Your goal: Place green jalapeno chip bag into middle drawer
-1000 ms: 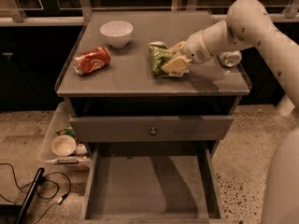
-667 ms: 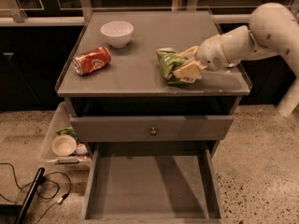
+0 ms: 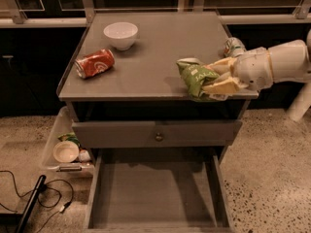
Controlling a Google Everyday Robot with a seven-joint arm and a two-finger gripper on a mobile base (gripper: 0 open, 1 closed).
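Observation:
The green jalapeno chip bag (image 3: 195, 77) is crinkled and held at the front right edge of the cabinet top. My gripper (image 3: 217, 78) is shut on the bag, with pale fingers (image 3: 221, 86) clamped on its right side; the white arm reaches in from the right. The middle drawer (image 3: 155, 191) is pulled out below, wide and shallow with a bare grey floor. It lies below and to the left of the bag.
On the cabinet top (image 3: 146, 72) are a white bowl (image 3: 120, 34), a red soda can (image 3: 94, 63) on its side, and a green-and-white can (image 3: 234, 46) behind my gripper. A closed drawer front with a knob (image 3: 158, 136) sits above the open drawer. A bin (image 3: 63, 149) and cables (image 3: 43, 198) lie at the left.
My gripper has carried the bag from the middle right of the top toward the front right edge. The arm has drawn back to the right.

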